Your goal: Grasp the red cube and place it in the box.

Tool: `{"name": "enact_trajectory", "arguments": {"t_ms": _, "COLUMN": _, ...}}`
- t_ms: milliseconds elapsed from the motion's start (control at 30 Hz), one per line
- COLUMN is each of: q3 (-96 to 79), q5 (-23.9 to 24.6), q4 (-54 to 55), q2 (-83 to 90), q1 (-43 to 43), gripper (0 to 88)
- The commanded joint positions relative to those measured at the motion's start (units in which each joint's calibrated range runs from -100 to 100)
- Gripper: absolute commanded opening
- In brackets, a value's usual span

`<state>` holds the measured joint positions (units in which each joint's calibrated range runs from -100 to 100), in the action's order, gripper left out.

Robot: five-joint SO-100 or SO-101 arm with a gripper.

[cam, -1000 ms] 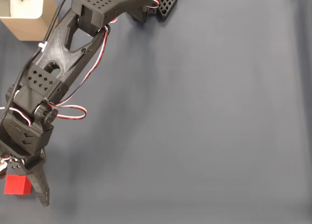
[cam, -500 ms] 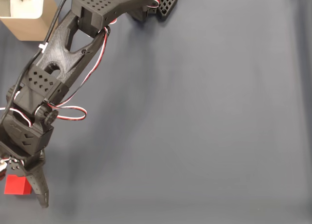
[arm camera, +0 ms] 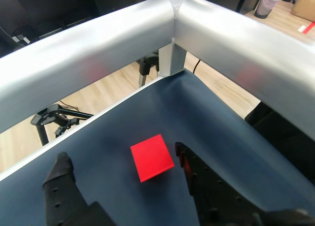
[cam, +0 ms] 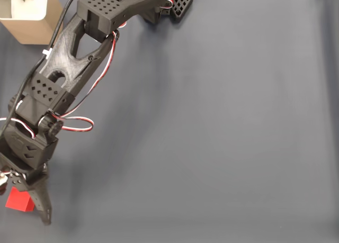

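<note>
One relation mattered to me here: the red cube [arm camera: 152,157] lay between the two fingers of the gripper [arm camera: 123,164], ahead of the palm and closer to the right-hand finger as the wrist view showed it, with a clear strip of mat on the other side. The fingers were spread wide and touched nothing; neither pad had reached a face of the cube. In the fixed view the gripper [cam: 24,203] sat at the lower left corner of the mat [cam: 212,126], with the red cube [cam: 17,201] partly hidden under the arm [cam: 69,68] and just beside the long dark finger [cam: 41,203].

The cube had no long axis to speak of, but it sat turned a little against the line of the fingers, so I judged that closing would meet a corner before a flat face unless the wrist was trued up or the cube allowed to swing square. It also lay near the mat's edge, close to the silver frame rail [arm camera: 98,48].

The cube looked plain, matte, bright red and sharp-edged, resting flat. The box [cam: 29,15] stood at the top left corner in the fixed view, well apart from the cube, open-topped with pale lining inside.
</note>
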<state>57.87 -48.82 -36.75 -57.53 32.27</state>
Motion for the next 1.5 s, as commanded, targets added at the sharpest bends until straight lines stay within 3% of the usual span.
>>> {"name": "enact_trajectory", "arguments": {"t_ms": 0, "q3": 3.6, "q5": -0.3, "q4": 1.5, "q2": 0.3, "q1": 1.2, "gripper": 47.0}}
{"name": "enact_trajectory", "arguments": {"t_ms": 1467, "q3": -1.7, "q5": 0.8, "q4": 0.0, "q2": 5.1, "q1": -2.0, "gripper": 46.5}}
